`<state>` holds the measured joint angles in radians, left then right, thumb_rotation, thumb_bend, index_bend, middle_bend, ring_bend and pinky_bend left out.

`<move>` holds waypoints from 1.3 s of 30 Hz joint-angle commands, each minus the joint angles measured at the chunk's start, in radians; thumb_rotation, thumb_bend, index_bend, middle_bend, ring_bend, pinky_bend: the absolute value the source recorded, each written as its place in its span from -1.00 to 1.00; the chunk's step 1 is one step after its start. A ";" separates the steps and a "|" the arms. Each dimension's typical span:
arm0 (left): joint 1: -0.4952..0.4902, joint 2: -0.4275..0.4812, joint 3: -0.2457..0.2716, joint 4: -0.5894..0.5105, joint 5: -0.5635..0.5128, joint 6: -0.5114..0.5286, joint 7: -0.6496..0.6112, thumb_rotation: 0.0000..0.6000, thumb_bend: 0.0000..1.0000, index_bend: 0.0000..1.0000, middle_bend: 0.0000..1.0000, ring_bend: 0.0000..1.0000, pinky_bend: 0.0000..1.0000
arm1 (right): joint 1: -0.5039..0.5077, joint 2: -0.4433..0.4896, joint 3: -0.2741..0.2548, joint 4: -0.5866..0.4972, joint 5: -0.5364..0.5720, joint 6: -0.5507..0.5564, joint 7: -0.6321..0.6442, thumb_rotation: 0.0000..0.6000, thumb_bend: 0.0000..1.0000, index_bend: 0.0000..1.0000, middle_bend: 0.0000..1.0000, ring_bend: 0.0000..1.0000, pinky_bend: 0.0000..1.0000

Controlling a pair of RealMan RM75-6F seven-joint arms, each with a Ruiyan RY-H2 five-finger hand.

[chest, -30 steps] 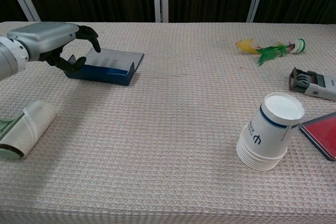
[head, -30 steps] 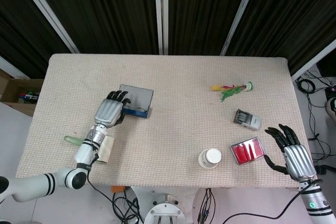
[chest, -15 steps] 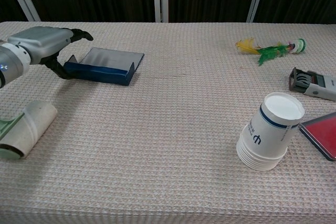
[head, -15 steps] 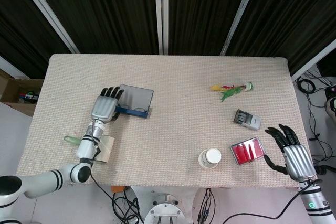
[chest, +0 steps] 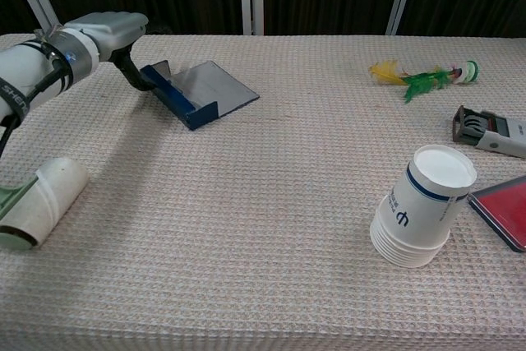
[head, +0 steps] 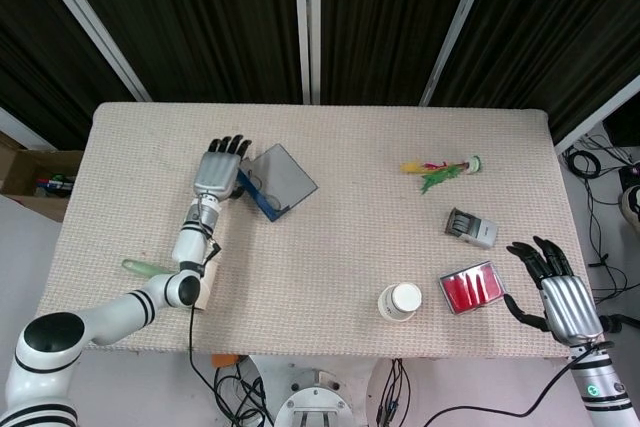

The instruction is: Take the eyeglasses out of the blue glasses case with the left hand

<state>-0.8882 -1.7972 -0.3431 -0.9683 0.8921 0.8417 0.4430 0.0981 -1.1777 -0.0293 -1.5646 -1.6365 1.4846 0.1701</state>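
Observation:
The blue glasses case (head: 279, 180) lies open on the table's left half, turned at an angle, its grey lid flat toward the right. A thin dark eyeglass frame (head: 251, 188) shows in its blue tray; the chest view hides it behind the case (chest: 200, 93) wall. My left hand (head: 221, 168) sits at the case's left end with its fingers stretched out and its thumb (chest: 131, 72) reaching down to the case's edge. It holds nothing that I can see. My right hand (head: 556, 290) hovers open past the table's front right corner.
A stack of paper cups (chest: 422, 215) stands upside down at front right, beside a red pad (head: 471, 287). A grey stamp (head: 471, 227) and a feathered shuttlecock (head: 440, 168) lie further back. A white roll (chest: 45, 200) with a green handle lies at front left.
My left hand has moved toward the back of the table and the case has swung round under it, its lid now pointing right and back. The right hand has not moved.

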 commanded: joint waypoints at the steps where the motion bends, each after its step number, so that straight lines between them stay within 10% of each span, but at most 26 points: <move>1: 0.018 0.048 0.014 -0.099 0.031 0.017 -0.020 1.00 0.05 -0.64 -0.90 -0.86 -0.78 | 0.000 0.000 0.001 0.002 0.001 0.001 0.002 1.00 -0.46 -0.64 -0.65 -1.00 -0.84; 10: 0.102 0.173 0.118 -0.413 0.135 0.085 -0.040 0.61 0.66 -0.41 -0.90 -0.88 -0.79 | 0.007 -0.011 -0.001 0.020 -0.014 -0.006 0.020 1.00 -0.46 -0.64 -0.65 -1.00 -0.84; 28: 0.066 0.090 0.173 -0.387 0.115 0.116 0.119 0.52 0.69 -0.38 -0.92 -0.89 -0.79 | -0.006 -0.008 -0.006 0.033 -0.018 0.013 0.038 1.00 -0.46 -0.63 -0.65 -1.00 -0.84; 39: 0.085 0.190 0.225 -0.505 0.026 0.157 0.294 0.51 0.67 -0.15 -0.93 -0.89 -0.79 | -0.003 -0.009 -0.006 0.024 -0.029 0.015 0.029 1.00 -0.46 -0.63 -0.65 -1.00 -0.84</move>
<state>-0.8099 -1.6346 -0.1355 -1.4438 0.9461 0.9876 0.6999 0.0953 -1.1867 -0.0352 -1.5398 -1.6656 1.4991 0.1997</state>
